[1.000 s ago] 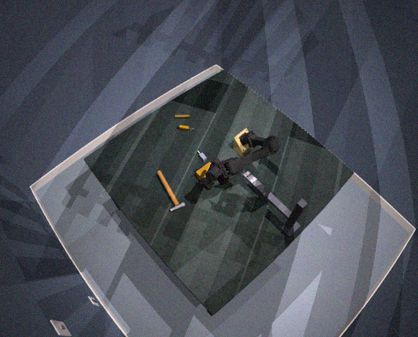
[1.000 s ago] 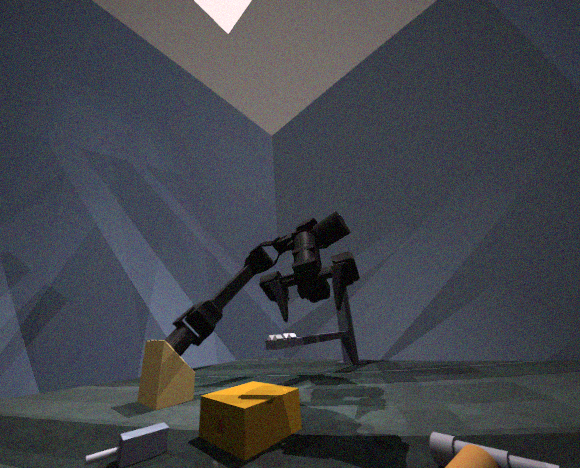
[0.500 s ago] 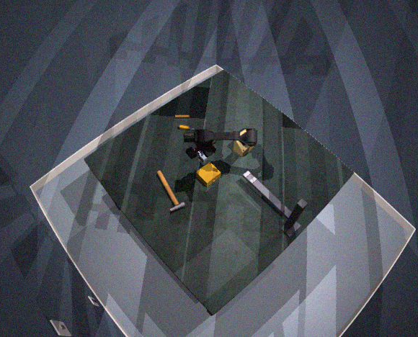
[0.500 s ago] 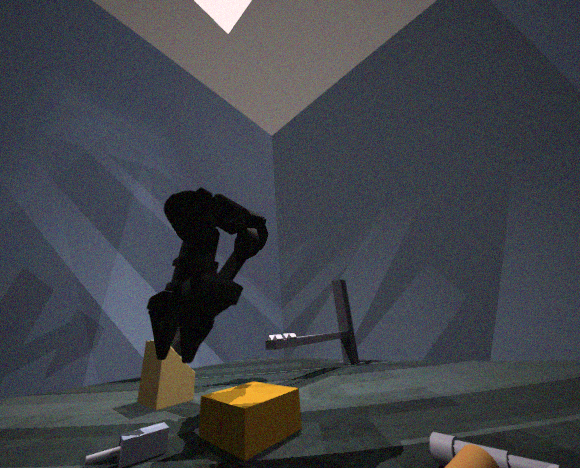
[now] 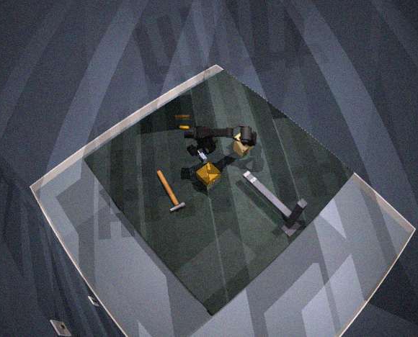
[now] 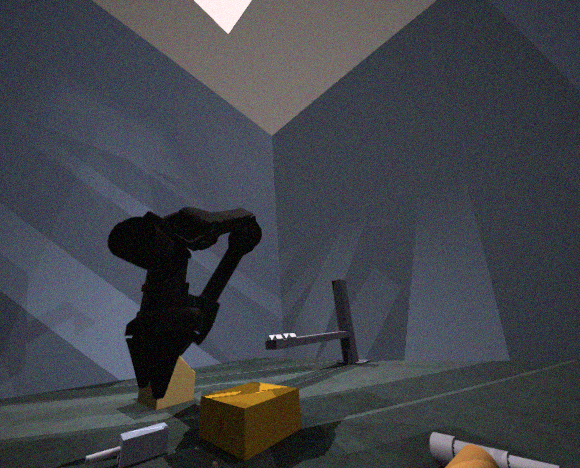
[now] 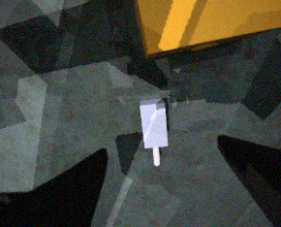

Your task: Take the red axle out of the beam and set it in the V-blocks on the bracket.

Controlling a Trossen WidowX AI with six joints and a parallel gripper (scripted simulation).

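You're holding the gripper (image 5: pixel 202 148) (image 6: pixel 153 391) (image 7: pixel 162 147) wide, with nothing sitting between its fingers, and it's pointing down. In the wrist view, you're seeing the pale block (image 5: pixel 202 156) (image 6: pixel 143 443) (image 7: pixel 154 125) lying between the fingertips, its thin peg aiming toward you. The orange block (image 5: pixel 207 174) (image 6: pixel 250 421) (image 7: pixel 212 24) is resting just beside it. You're looking for the red axle, but I'm not able to make it out here, so I can't tell where it's sitting. The V-blocks (image 5: pixel 249 176) (image 6: pixel 281 336) are standing on the bracket (image 5: pixel 271 196) (image 6: pixel 343 317), well apart from your gripper, and they're carrying no axle. The hammer (image 5: pixel 168 189) (image 6: pixel 471 457) is lying off to the side.
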